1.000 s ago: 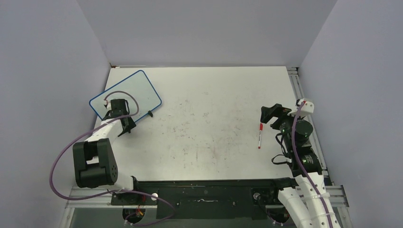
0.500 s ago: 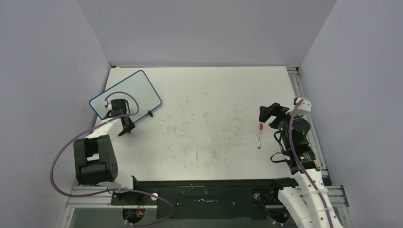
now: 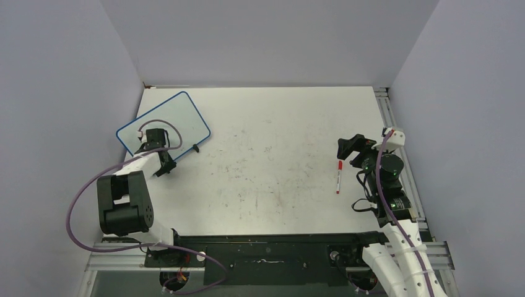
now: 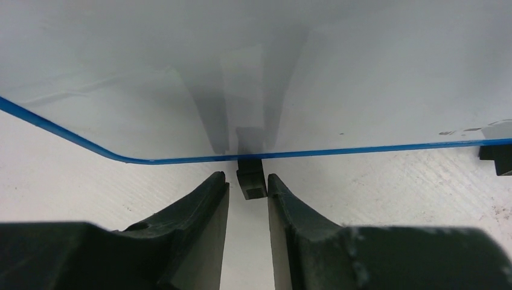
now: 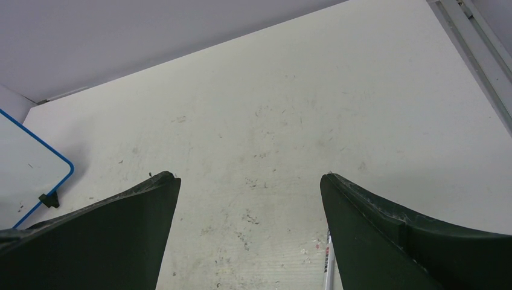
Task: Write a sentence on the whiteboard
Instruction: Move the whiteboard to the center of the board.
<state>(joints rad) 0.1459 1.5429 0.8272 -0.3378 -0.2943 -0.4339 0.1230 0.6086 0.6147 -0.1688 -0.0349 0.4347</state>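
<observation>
The left claw [image 4: 247, 177] stands narrowly apart around a clip foot [image 4: 251, 181] of the whiteboard [image 4: 362, 90], perhaps touching it; the right claw [image 5: 249, 176] is wide apart, the marker [image 5: 327, 269] partly hidden.

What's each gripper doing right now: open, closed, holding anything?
Left gripper: jaws narrowed around the black clip foot of the whiteboard; whether they grip it cannot be told.
Right gripper: wide open, holding nothing; the marker lies on the table.

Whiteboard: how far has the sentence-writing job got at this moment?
Done: nothing; the whiteboard shows no lettering. In hand: the left gripper has its fingers either side of the board's black clip foot, narrowly apart, grip unclear. Left: the marker lies loose by the open right gripper, so picking it up and all the writing remain.
</observation>
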